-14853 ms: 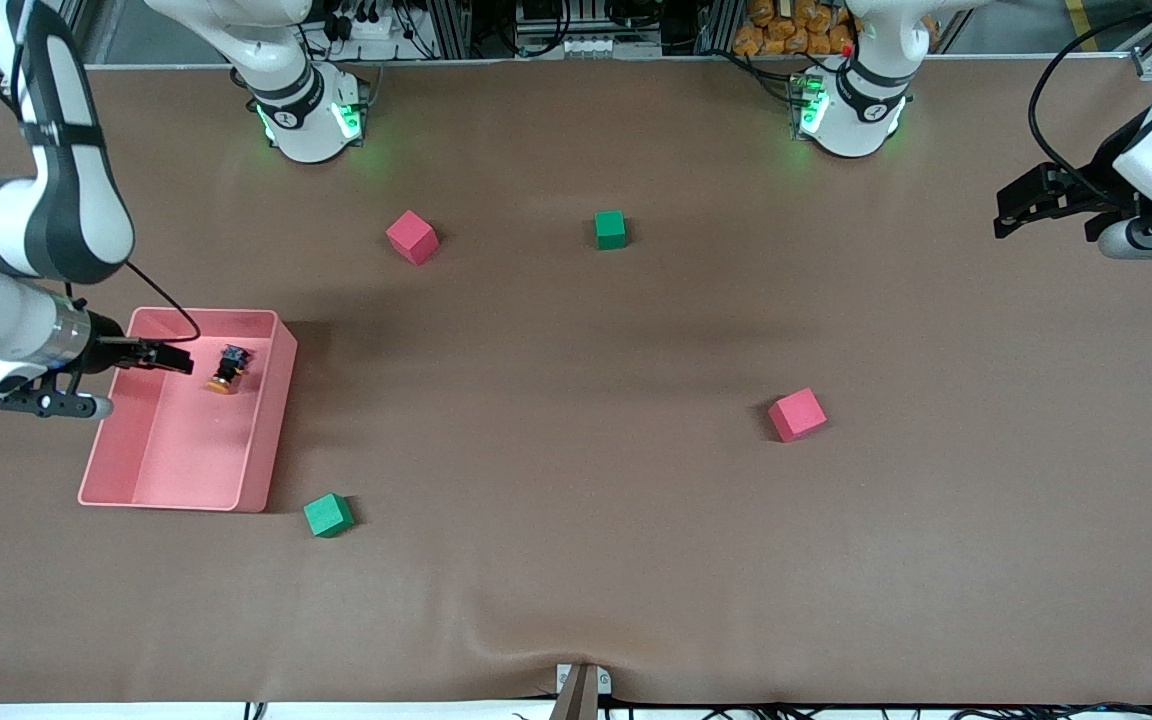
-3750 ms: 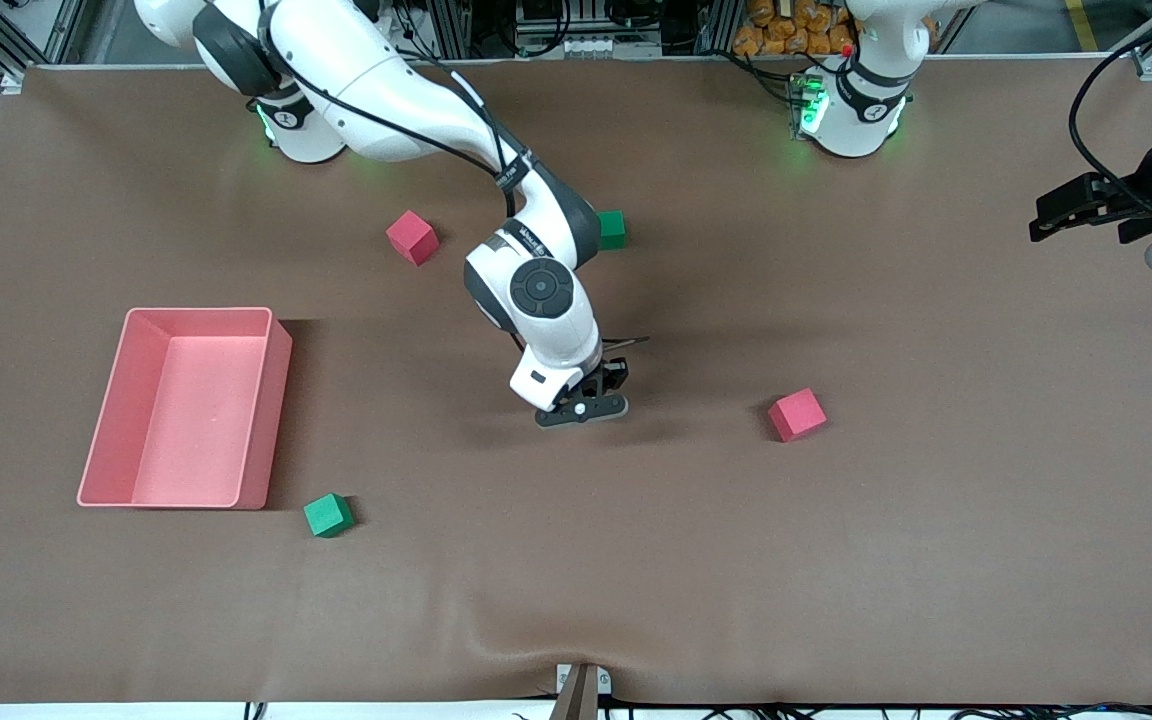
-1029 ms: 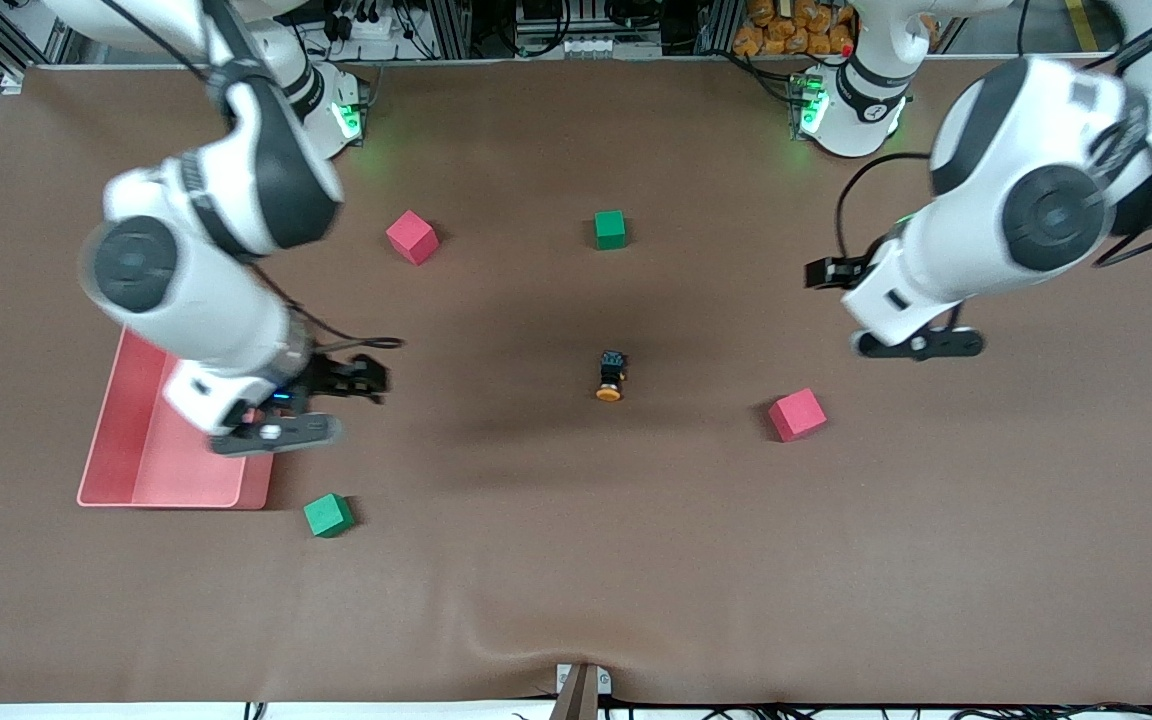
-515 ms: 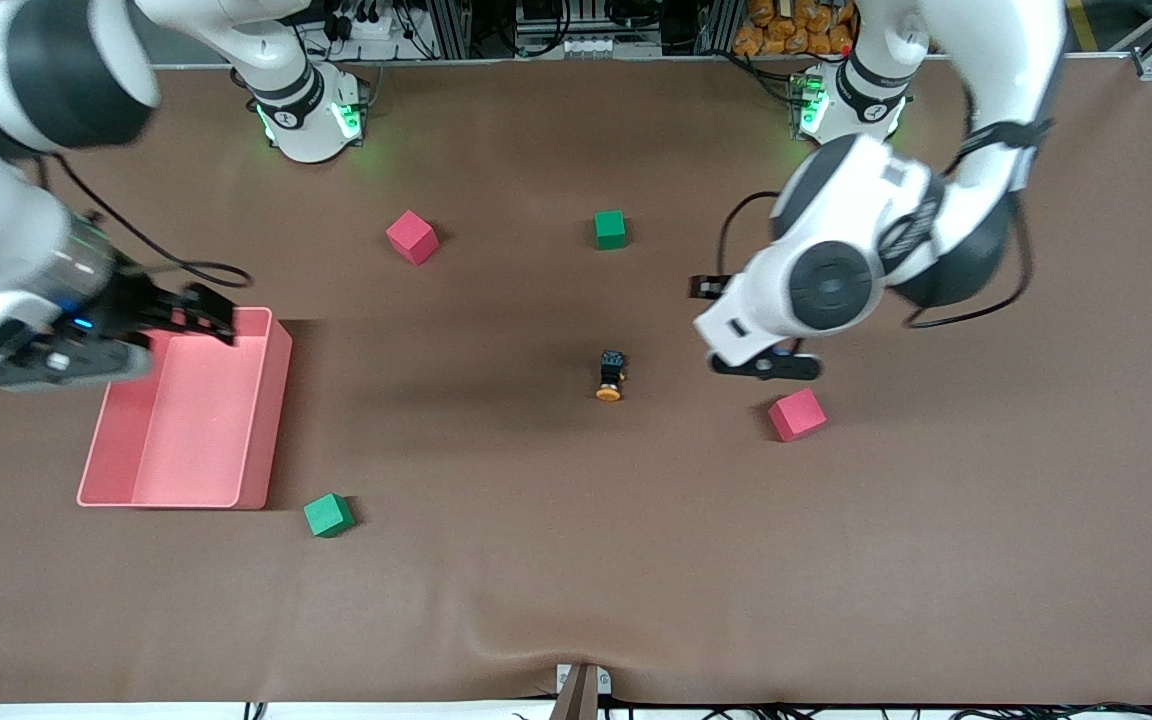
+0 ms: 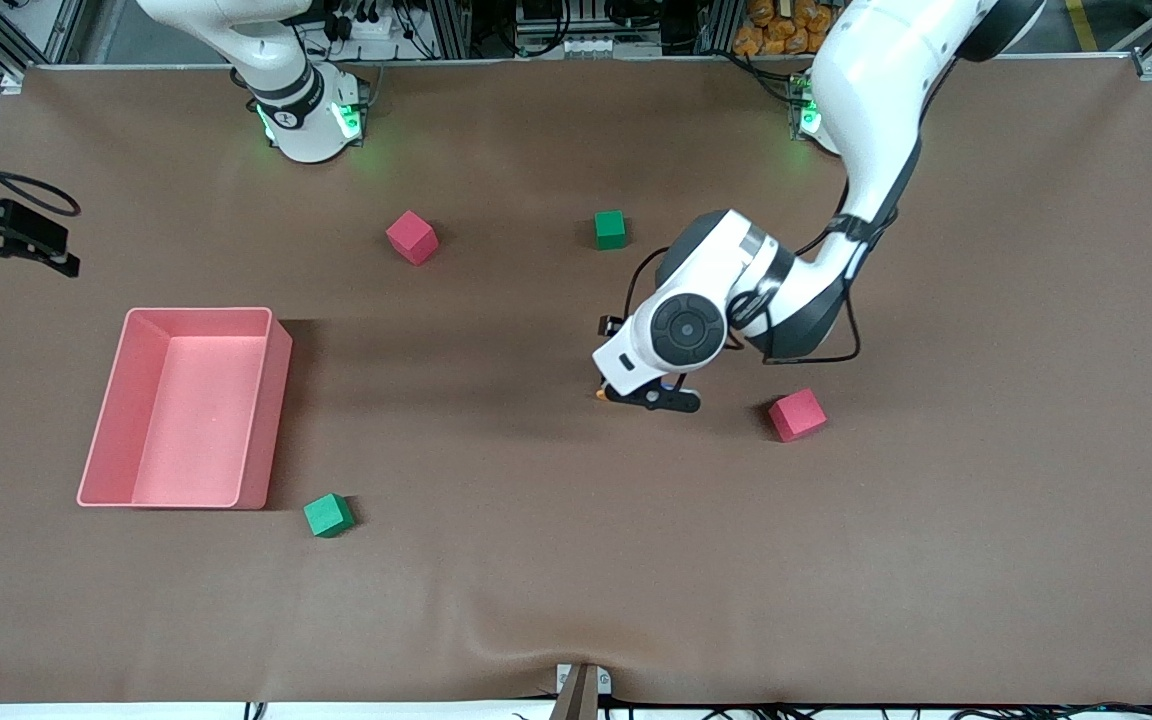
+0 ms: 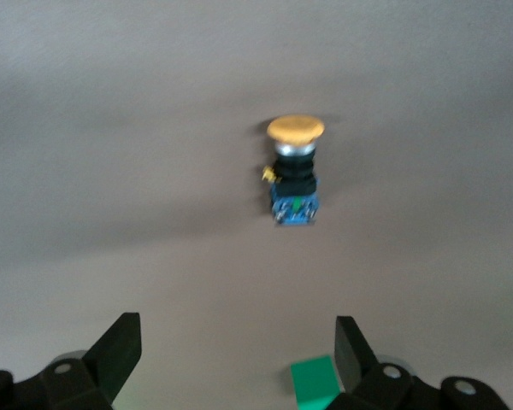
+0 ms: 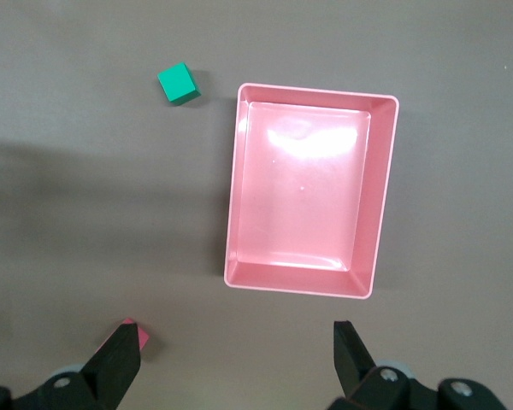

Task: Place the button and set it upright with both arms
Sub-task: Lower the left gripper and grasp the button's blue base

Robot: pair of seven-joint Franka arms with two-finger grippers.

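Observation:
The button (image 6: 295,175) lies on its side on the brown table, orange cap at one end, black body and blue base at the other. In the front view only a sliver of its orange cap (image 5: 600,396) shows under the left arm's wrist. My left gripper (image 6: 237,342) hangs over the table just short of the button, open, with nothing between its fingers. My right gripper (image 5: 61,250) is up in the air at the right arm's end of the table, open and empty (image 7: 237,337).
An empty pink bin (image 5: 281,340) stands toward the right arm's end. A green cube (image 5: 328,515) lies by its near corner. A red cube (image 5: 797,414) sits close to the left wrist. Another red cube (image 5: 412,237) and green cube (image 5: 610,229) lie nearer the bases.
The left arm swung down from beside the red cube to over the button, covering most of it. The right arm pulled away from the bin toward the table's end. Both grippers stayed open.

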